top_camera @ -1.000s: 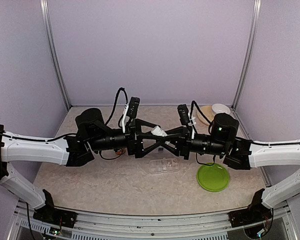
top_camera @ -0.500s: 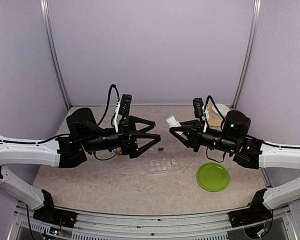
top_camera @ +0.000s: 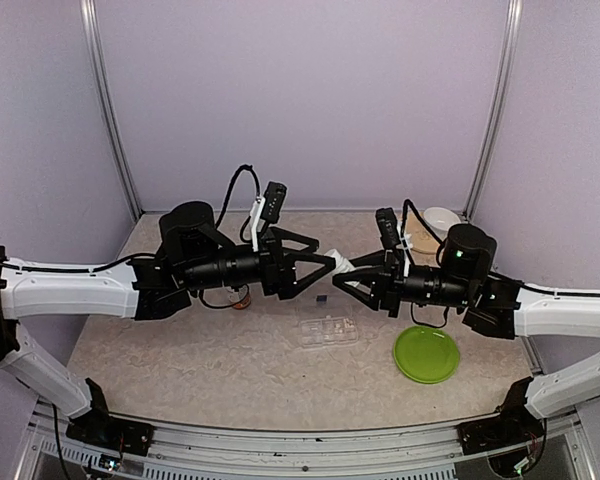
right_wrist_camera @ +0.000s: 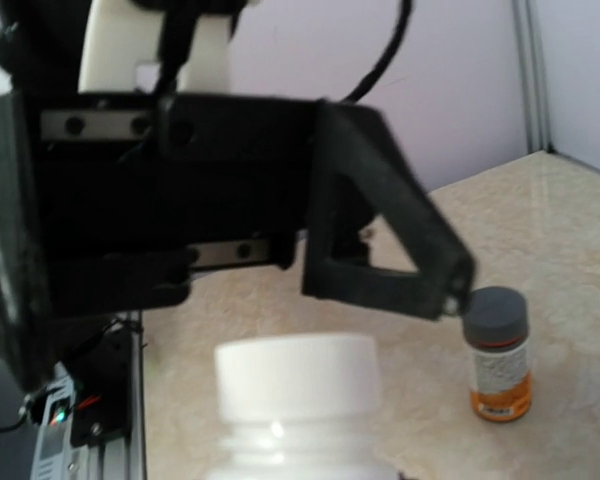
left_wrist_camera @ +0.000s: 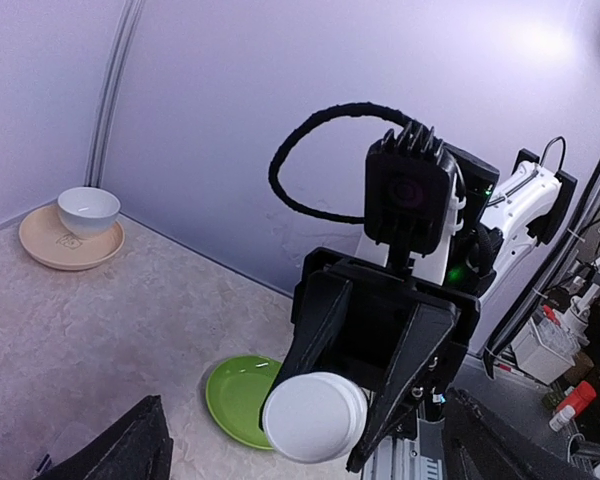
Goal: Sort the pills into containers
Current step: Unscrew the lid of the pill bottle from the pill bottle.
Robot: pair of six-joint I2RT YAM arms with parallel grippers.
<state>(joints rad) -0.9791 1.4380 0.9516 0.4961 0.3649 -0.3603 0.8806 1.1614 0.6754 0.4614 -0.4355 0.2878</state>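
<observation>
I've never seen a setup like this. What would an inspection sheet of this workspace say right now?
Surface: beige marbled table.
Job's things: clear pill organiser lies flat; white bottle held in the air.
Clutter: amber bottle, green plate, white bowl on beige plate.
Grippers: left gripper open at the bottle's cap; right gripper shut on the bottle.
Cables: a black cable loops above each wrist.
Surroundings: lilac walls, metal posts.

Lilac walls (top_camera: 300,100) enclose a beige marbled tabletop (top_camera: 180,350).

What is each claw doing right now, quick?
Left gripper: open, holding nothing.
Right gripper: closed on the white bottle.
</observation>
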